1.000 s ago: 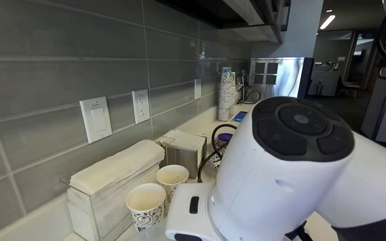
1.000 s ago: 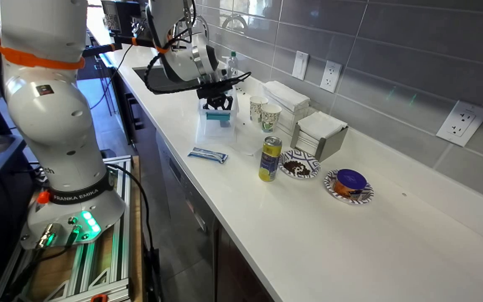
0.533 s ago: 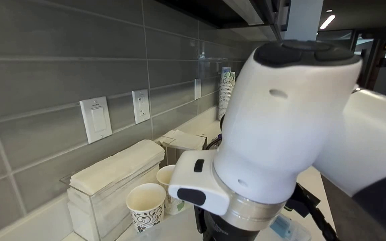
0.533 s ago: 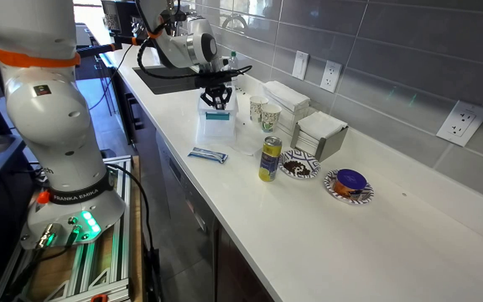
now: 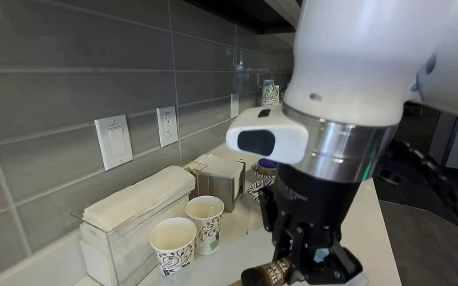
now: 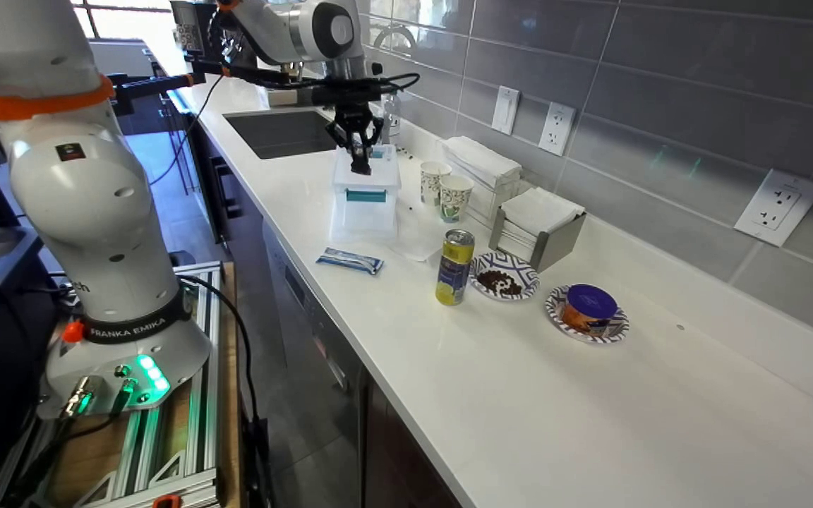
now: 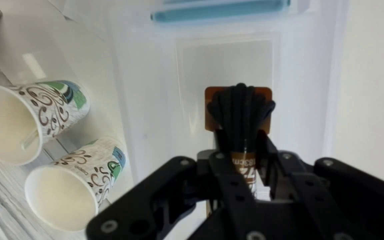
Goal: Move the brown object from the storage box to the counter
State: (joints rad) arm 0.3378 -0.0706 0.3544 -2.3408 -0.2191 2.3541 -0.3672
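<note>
The brown object [image 7: 244, 165] is a dark brown bundle with a brown printed label, like packed laces. My gripper [image 7: 240, 143] is shut around its label part, and the dark bundle sticks out past the fingertips. In an exterior view its end [image 5: 266, 275] shows below the gripper [image 5: 296, 264]. In an exterior view the gripper [image 6: 357, 137] holds it above the clear storage box [image 6: 364, 212], which has teal handles. In the wrist view the box [image 7: 148, 100] lies beneath it. The white counter [image 6: 555, 423] stretches in front of the box.
Two paper cups [image 6: 455, 199] stand beside the box, near napkin holders [image 6: 542, 219]. A wrapped bar [image 6: 350, 260], a yellow can [image 6: 455, 267], a plate of dark beans [image 6: 519, 271] and a purple-lidded tub [image 6: 590, 307] are on the counter. A sink [image 6: 279, 134] lies behind the box.
My gripper has risen from inside the box to above it, bringing the brown object up with it. The objects on the counter have not moved.
</note>
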